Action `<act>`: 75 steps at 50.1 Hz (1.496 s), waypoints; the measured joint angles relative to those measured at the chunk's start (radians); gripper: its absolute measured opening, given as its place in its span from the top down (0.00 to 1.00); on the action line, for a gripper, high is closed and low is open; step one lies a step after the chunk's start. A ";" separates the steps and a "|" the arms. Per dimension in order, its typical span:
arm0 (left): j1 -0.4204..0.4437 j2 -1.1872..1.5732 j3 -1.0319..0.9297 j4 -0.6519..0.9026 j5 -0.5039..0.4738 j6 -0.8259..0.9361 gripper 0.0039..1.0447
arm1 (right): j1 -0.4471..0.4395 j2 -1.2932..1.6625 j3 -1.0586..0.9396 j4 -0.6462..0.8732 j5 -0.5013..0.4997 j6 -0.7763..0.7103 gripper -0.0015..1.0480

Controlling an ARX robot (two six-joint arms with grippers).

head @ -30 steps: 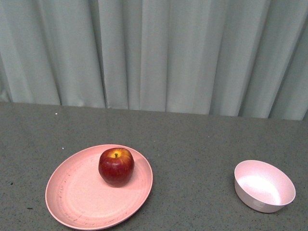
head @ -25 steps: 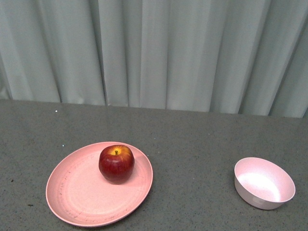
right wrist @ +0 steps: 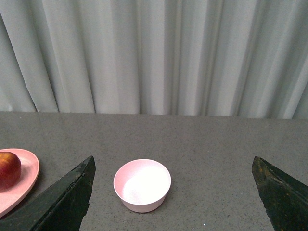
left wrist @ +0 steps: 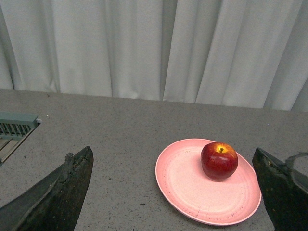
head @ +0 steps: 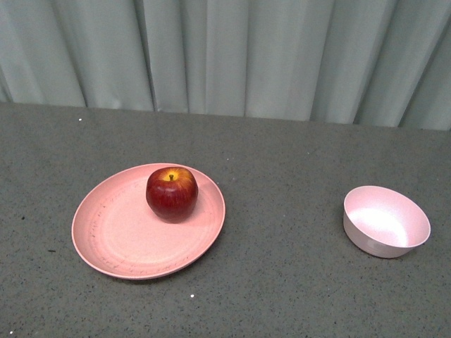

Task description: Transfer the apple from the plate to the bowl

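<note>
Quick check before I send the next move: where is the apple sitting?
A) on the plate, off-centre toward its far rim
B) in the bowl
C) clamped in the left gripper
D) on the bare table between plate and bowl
A: the apple rests on the plate, toward its far rim, and the bowl holds nothing.

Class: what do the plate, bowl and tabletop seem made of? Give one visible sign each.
Plate: probably matte speckled plastic or fibre composite; dull, dark flecks. Bowl: similar matte plastic, perhaps ceramic; soft glow, no glare. Tabletop: grey flecked stone or laminate.
</note>
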State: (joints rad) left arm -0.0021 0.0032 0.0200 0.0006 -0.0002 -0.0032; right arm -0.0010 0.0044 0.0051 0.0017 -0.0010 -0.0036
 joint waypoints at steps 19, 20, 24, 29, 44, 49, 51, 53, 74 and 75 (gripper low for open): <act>0.000 0.000 0.000 0.000 0.000 0.000 0.06 | 0.000 0.000 0.000 0.000 0.000 0.000 0.09; 0.000 0.000 0.000 0.000 0.000 0.000 0.06 | 0.000 0.000 0.000 0.000 0.000 0.000 0.09; 0.000 0.000 0.000 0.000 0.000 0.000 0.06 | 0.000 0.000 0.000 0.000 0.000 0.000 0.09; 0.000 0.000 0.000 0.000 0.000 0.000 0.06 | 0.000 0.000 0.000 0.000 0.000 0.000 0.09; 0.000 0.000 0.000 0.000 0.000 0.000 0.06 | 0.000 0.000 0.000 0.000 0.000 0.000 0.09; 0.000 0.000 0.000 0.000 0.000 0.000 0.06 | 0.000 0.000 0.000 0.000 0.000 0.000 0.09; 0.000 0.000 0.000 0.000 0.000 0.000 0.06 | 0.000 0.000 0.000 0.000 0.000 0.000 0.09; 0.000 0.000 0.000 0.000 0.000 0.000 0.06 | 0.000 0.000 0.000 0.000 0.000 0.000 0.09; 0.000 0.000 0.000 0.000 0.000 0.000 0.06 | -0.001 0.038 0.002 0.003 0.016 -0.052 0.09; 0.000 0.000 0.000 0.000 0.000 0.000 0.06 | -0.005 0.063 0.002 0.018 0.017 -0.064 0.09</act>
State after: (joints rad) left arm -0.0021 0.0032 0.0200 0.0006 -0.0002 -0.0032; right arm -0.0063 0.0677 0.0074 0.0193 0.0158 -0.0673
